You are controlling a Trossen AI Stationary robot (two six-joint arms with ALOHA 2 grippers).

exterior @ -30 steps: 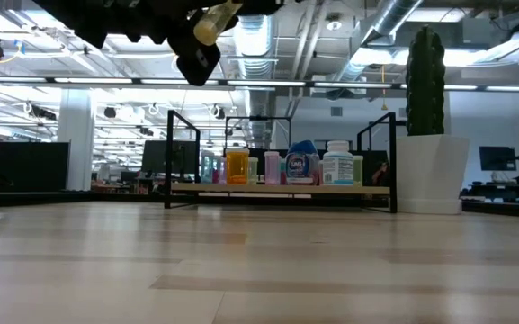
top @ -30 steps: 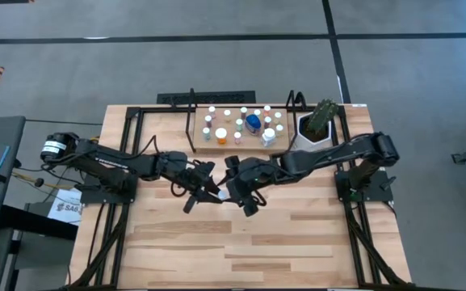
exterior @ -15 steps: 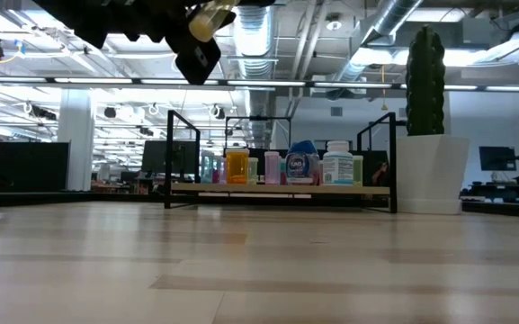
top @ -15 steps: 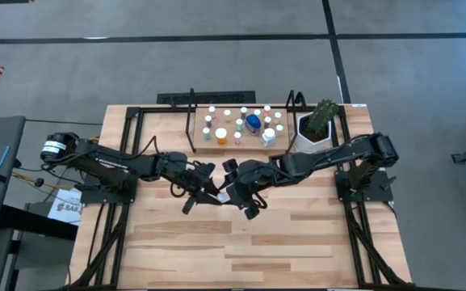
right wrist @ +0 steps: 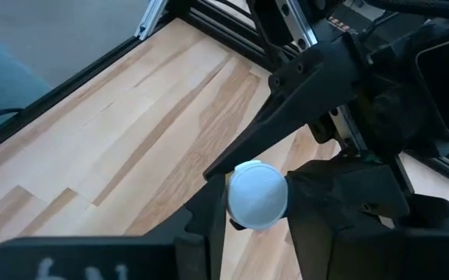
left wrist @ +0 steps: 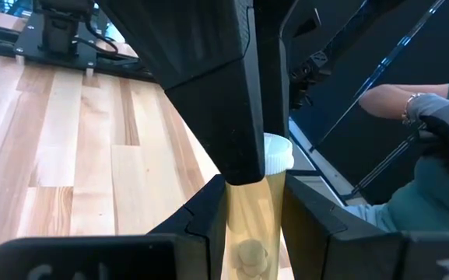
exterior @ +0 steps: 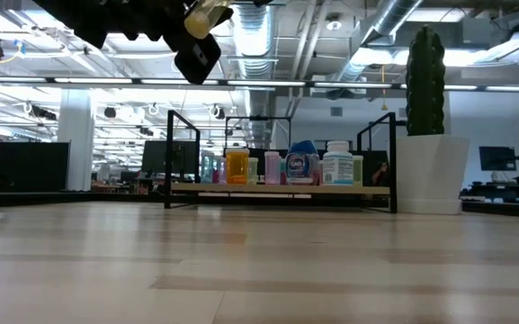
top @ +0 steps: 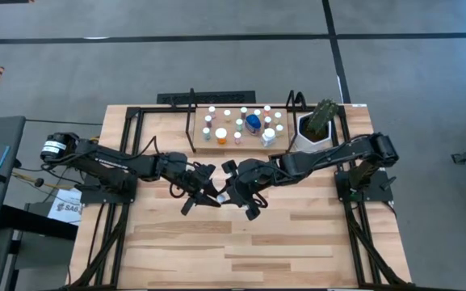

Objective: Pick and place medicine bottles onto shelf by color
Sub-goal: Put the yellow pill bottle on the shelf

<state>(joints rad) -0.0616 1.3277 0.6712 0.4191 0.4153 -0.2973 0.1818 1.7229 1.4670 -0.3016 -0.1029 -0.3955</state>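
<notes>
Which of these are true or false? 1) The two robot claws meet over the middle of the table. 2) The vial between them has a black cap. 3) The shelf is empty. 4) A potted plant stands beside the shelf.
1) True: the left gripper and right gripper meet mid-table.
2) False: the pale yellow vial has a white cap.
3) False: the shelf already holds many medicine bottles.
4) True: the potted plant stands just beside the shelf's end.
</notes>
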